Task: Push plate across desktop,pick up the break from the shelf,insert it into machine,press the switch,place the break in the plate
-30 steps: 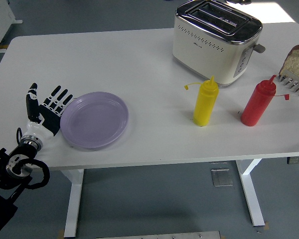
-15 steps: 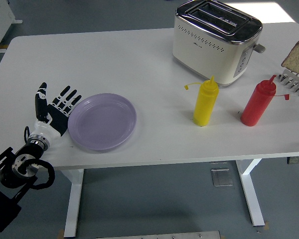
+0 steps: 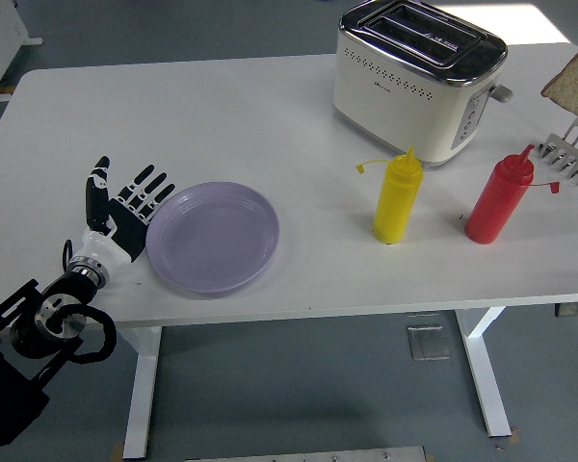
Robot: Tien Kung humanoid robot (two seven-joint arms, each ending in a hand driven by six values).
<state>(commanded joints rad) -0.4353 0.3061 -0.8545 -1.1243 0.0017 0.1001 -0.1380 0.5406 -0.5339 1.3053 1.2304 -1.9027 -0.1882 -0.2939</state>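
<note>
Left hand [image 3: 127,214] flat and open, fingers spread, holding nothing, fingertips touching the far-left rim of the purple plate [image 3: 214,237]. Plate lying flat on the white table [image 3: 202,115], directly to the right of the hand. Judged step: pushing the plate rightward across the desktop. For a clean push, keep the palm upright and the fingers low against the rim, press through the plate's middle line to prevent spin, and advance slowly so the rim does not ride over the fingertips. Bare tabletop ahead of the hand, to the right of the plate, up to the yellow squeeze bottle [image 3: 398,197]; red squeeze bottle [image 3: 496,199] further right; toaster [image 3: 419,77] beyond and to the right. Near table edge close to the plate's lower rim: steer straight or slightly away from that edge. Bread slice [image 3: 575,89] at the far right border above the wire shelf [image 3: 570,157]; right hand not visible, but holding the slice.
</note>
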